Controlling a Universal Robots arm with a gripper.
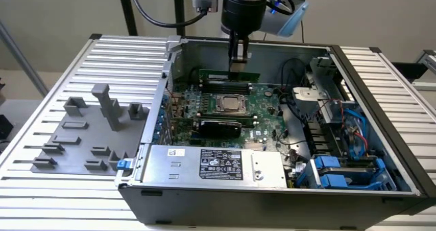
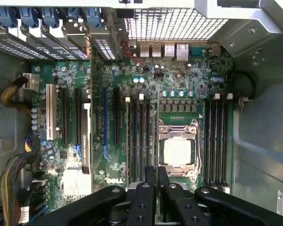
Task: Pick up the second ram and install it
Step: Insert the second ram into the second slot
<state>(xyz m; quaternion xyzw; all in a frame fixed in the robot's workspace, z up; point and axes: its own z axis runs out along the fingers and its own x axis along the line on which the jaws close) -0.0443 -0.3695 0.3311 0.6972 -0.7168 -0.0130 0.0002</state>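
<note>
On the exterior view's left, a grey fixture (image 1: pixel 81 134) with upright holders lies on the slatted surface (image 1: pixel 41 88), just beside the open case (image 1: pixel 381 103). The case holds the board (image 1: pixel 266 100) flat on its floor, a PSU (image 1: pixel 214 164) along the near wall, and blue drive bays (image 1: pixel 340 172) with cables at the exterior view's right.

The gripper (image 1: pixel 237 62) hangs inside the case over the slot bank on the near side of the CPU socket (image 1: pixel 232 104). It is clenched on the second ram (image 1: pixel 216 76), gripping the stick near the middle of its top edge, so the ram hangs directly beneath it. The ram's long axis runs across the exterior view, left to right, parallel to the board and to the black slots (image 2: pixel 137 136). In the wrist view the fingers (image 2: pixel 144 197) are pressed close together, lined up with the slot bank beside the socket.

The ram's lower edge is still well above that bank. It is not touching a slot, so I judge it as not yet seated.
</note>
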